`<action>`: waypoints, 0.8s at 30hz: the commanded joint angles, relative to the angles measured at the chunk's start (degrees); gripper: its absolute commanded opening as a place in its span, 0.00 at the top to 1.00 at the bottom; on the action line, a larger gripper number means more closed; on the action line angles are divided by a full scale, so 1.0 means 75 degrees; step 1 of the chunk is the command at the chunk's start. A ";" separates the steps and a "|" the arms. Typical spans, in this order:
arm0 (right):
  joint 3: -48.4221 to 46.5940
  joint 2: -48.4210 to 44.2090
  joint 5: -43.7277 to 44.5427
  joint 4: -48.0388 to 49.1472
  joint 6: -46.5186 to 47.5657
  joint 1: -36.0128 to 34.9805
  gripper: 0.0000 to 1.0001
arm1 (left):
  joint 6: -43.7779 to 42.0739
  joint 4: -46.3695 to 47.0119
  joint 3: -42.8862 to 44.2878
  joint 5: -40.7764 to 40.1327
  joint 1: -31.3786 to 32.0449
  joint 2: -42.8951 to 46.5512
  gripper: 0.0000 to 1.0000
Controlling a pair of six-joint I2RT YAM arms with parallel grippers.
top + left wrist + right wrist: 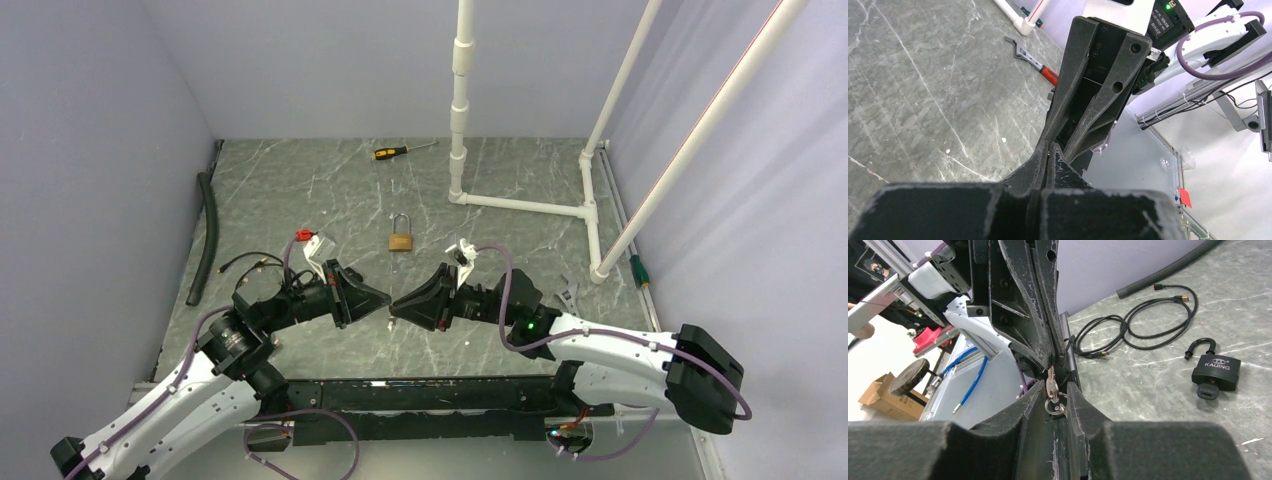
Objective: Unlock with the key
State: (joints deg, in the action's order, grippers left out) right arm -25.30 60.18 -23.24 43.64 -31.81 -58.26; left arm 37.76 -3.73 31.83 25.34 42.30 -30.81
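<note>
Grey marbled tabletop [300, 190] lies beneath both arms, whose tips meet nose to nose. The left gripper [386, 296] is clamped on the key [1051, 381], while the right gripper [395, 304] has its fingers slightly apart around the ring [1055, 405] hanging from it; whether they pinch it I cannot tell. The padlock [401, 241] lies on the table beyond the meeting tips, apart from both.

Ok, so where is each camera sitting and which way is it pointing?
Top: above and behind the bases, looking down on the table; left arm and right arm meet tip to tip.
Left wrist: on the left arm, looking past the left fingers at the right fingers.
Right wrist: on the right arm, facing the left fingers pinching the key; right fingers at the bottom.
Shared: all three show the fingers meeting.
</note>
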 commanded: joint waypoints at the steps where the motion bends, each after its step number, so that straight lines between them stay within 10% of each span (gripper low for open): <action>1: -0.0374 0.0064 -0.0236 0.0663 -0.0171 0.0004 0.77 | 0.0060 0.0356 0.0129 -0.0130 -0.0016 0.0134 1.00; 24: -0.0565 0.0591 -0.0383 0.0912 -0.0397 -0.0007 1.00 | 0.0011 0.0150 0.0027 -0.0398 -0.0018 0.0474 1.00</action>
State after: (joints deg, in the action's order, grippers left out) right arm -27.40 64.53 -25.61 46.94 -34.44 -58.26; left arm 37.74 -4.27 31.83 23.55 42.30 -28.40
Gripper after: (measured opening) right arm 0.027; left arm 0.011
